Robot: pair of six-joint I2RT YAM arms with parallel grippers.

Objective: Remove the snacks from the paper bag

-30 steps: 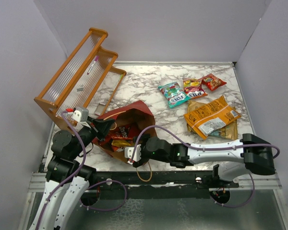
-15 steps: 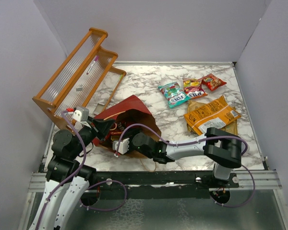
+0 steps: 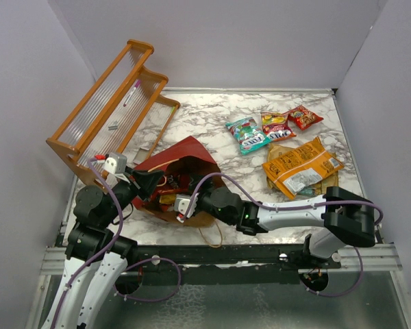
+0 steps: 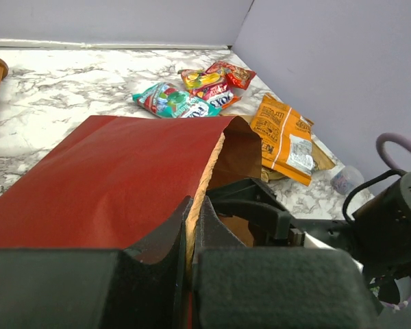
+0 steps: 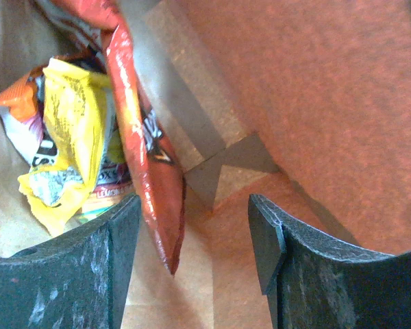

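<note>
Right wrist | right gripper (image 5: 195, 223) jaws apart, red packet (image 5: 147, 178) between them, beside one jaw | centre on it before you close | left gripper (image 4: 192, 223) clamped on paper bag (image 4: 109, 171) rim

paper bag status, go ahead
Left gripper shut on paper bag rim. Right gripper open inside, red packet between fingers, ungripped. Yellow packet beside it. Nothing in the way.

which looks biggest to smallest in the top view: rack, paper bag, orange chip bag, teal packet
1. rack
2. paper bag
3. orange chip bag
4. teal packet
</note>
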